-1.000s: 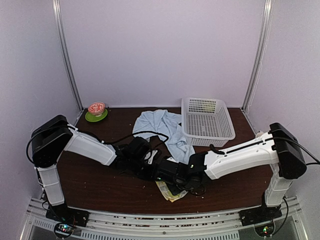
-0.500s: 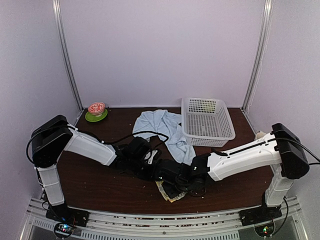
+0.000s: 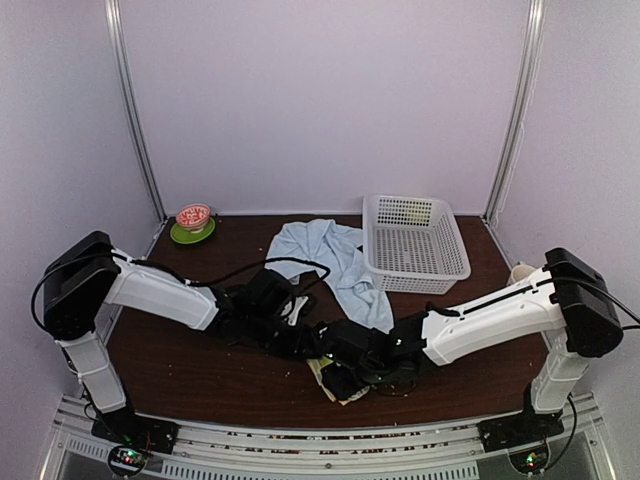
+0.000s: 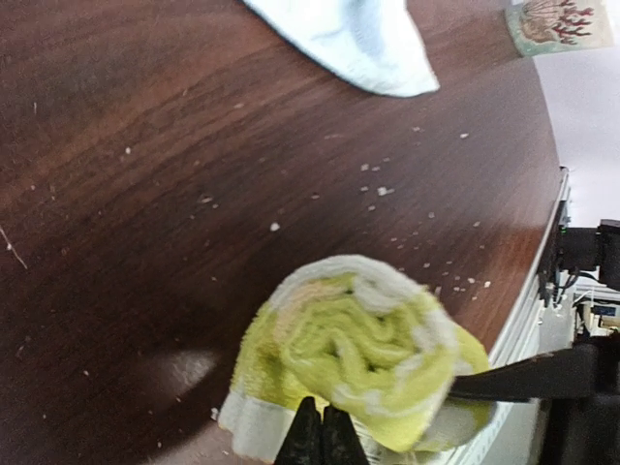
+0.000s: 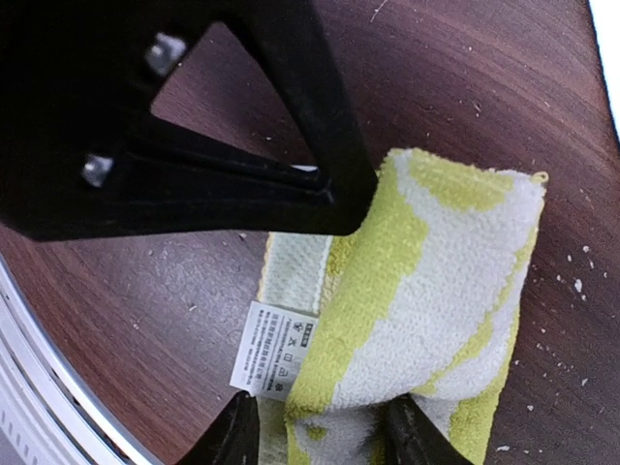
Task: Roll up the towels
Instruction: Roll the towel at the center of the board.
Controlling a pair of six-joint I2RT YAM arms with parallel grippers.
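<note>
The yellow-green towel (image 4: 358, 354) lies rolled up near the table's front edge (image 3: 342, 383), its white hem and label (image 5: 276, 349) against the wood. My left gripper (image 4: 323, 438) is shut, its tips at the hem under the roll's end face with nothing visibly between them. My right gripper (image 5: 320, 436) is open and straddles the roll from the other side; one finger (image 5: 407, 431) presses the cloth, the other stands by the label. The light-blue towel (image 3: 330, 255) lies crumpled and unrolled at the back middle, and one corner of the light-blue towel (image 4: 349, 39) shows in the left wrist view.
A white plastic basket (image 3: 415, 240) stands at the back right, touching the blue cloth. A red bowl on a green plate (image 3: 193, 220) sits at the back left. A patterned cup (image 3: 520, 272) stands at the right edge. Crumbs dot the wood.
My right gripper has opened from shut and now spans the rolled towel. Both arms have sunk slightly, and the left arm's elbow has swung left. The roll stays in place.
</note>
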